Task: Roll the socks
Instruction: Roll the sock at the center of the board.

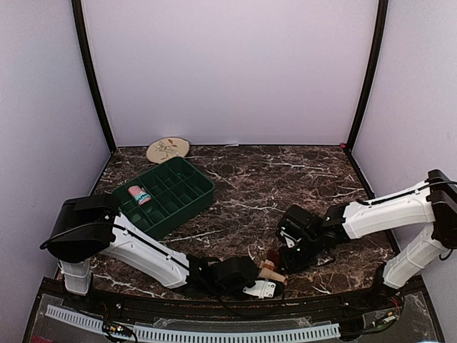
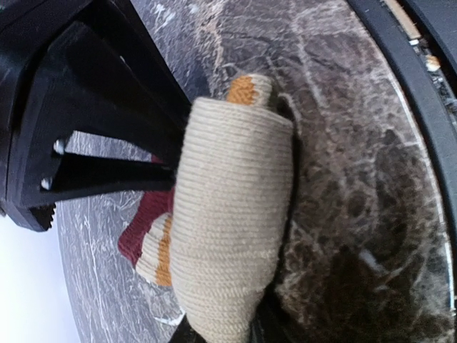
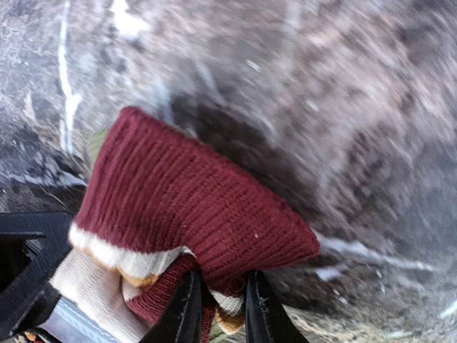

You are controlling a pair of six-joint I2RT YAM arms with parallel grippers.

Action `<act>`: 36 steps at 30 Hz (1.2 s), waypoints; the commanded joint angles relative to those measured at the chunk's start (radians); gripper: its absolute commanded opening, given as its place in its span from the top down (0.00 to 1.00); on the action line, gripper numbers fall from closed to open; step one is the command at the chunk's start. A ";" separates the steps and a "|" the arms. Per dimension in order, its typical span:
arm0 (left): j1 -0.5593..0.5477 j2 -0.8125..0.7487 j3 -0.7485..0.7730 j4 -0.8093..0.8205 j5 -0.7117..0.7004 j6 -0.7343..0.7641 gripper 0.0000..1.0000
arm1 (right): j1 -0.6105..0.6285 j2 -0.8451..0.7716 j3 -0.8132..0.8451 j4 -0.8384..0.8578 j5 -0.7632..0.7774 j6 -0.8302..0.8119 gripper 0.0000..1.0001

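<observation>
**Lilac booth around a dark marble table**

The back wall (image 1: 228, 64) is plain pale lilac, and so are the left wall (image 1: 36, 107) and the right wall (image 1: 421, 86). A thin black post (image 1: 93, 78) runs up the left back corner and a second post (image 1: 368, 71) up the right one, both leaning outward toward the top. The table (image 1: 285, 179) has a dark brown marble pattern with white veins and a slight sheen. A black rail (image 1: 214, 309) edges its near side, with a white toothed strip (image 1: 200, 333) just below. The light is soft and even, with faint shadows.
</observation>
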 commanded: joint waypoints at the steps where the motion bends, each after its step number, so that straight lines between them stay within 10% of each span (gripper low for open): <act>1: -0.004 -0.008 -0.023 -0.027 -0.049 -0.006 0.79 | -0.004 0.075 0.023 0.039 -0.011 -0.061 0.79; 36: 0.066 0.007 0.269 -0.806 0.188 -0.425 1.00 | -0.022 0.160 0.097 0.036 0.106 -0.166 0.57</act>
